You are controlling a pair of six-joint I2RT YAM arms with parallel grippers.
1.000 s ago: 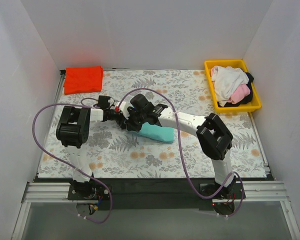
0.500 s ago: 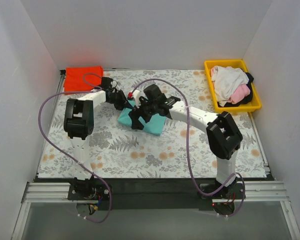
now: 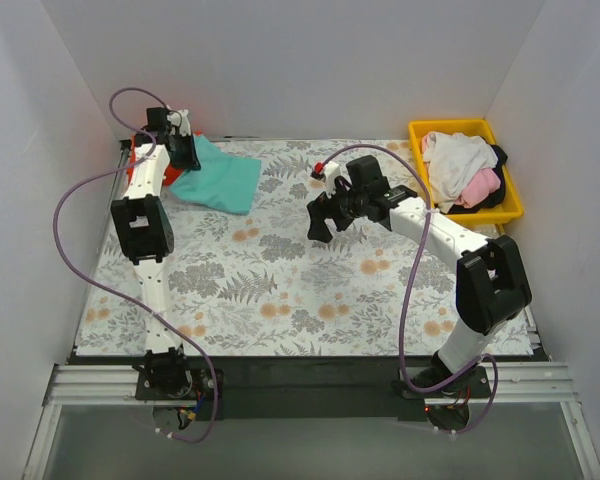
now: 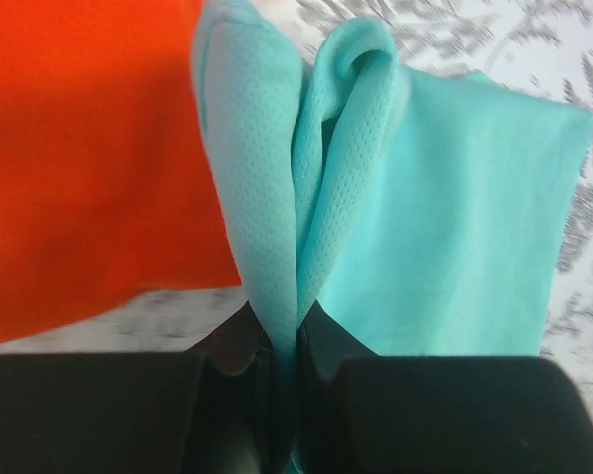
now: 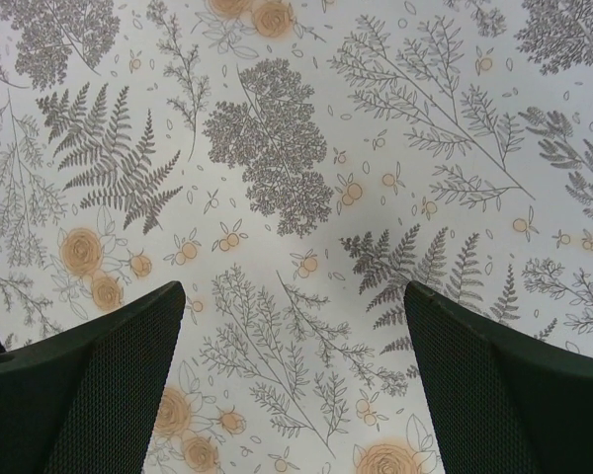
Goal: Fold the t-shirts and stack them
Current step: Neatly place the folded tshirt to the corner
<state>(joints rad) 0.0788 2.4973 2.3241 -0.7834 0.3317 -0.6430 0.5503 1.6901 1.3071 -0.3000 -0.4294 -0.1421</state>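
Note:
A teal-green t-shirt (image 3: 223, 181), folded, lies at the far left of the table, its left edge pinched between the jaws of my left gripper (image 4: 282, 326). In the top view that left gripper (image 3: 187, 157) is at the far left corner. The bright red-orange t-shirt (image 4: 79, 148) lies flat right beside the teal one; in the top view the left arm hides most of it. My right gripper (image 3: 326, 213) hovers over the middle of the table, open. In its wrist view the right gripper (image 5: 295, 296) has only patterned cloth between its fingers.
A yellow tray (image 3: 465, 128) at the far right holds a white shirt (image 3: 454, 160), a pink one (image 3: 480, 188) and a black one (image 3: 498, 156). The fern-patterned cloth (image 3: 310, 280) covers the table. White walls stand close on three sides.
My left gripper shut on the teal shirt and carried it from the table's middle to the far left, beside the red-orange one. The right gripper let go, opened and drew back to the right.

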